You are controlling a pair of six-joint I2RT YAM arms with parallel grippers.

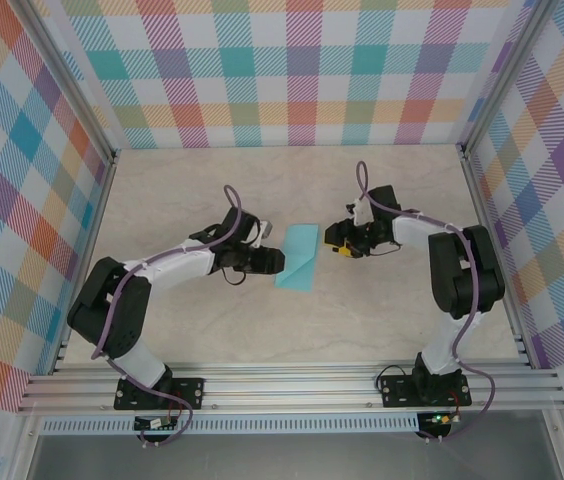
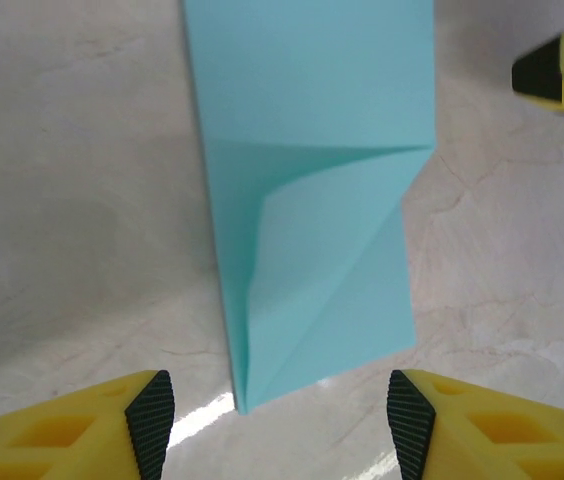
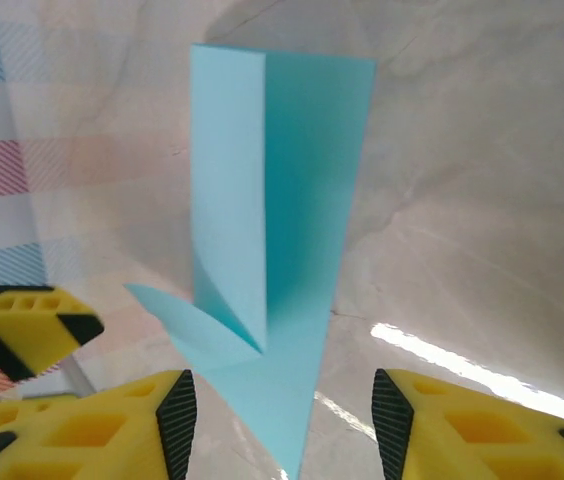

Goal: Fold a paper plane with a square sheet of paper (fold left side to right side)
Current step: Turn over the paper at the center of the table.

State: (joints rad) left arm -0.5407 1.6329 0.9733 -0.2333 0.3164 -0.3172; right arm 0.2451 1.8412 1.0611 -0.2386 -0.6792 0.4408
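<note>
One turquoise sheet [image 1: 298,257] — two pincers [image 1: 271,261] [image 1: 338,248]

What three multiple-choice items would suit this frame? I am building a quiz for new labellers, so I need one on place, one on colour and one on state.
1. Where does the sheet of paper lie?
A. On the table, between the left gripper and the right gripper
B. Lifted off the table in one gripper
C. Hanging over the table's edge

2. What colour is the sheet?
A. Red
B. Turquoise
C. White

3. How do the grippers stand?
A. Both shut on the sheet
B. Both open, nothing clamped
C. Left open, right shut on the sheet

Answers:
1 A, as the top view shows the sheet flat on the table with a gripper on each side.
2 B, since it is plain turquoise in every view.
3 B, because each wrist view shows its fingers spread apart, not pinching the sheet.
</note>
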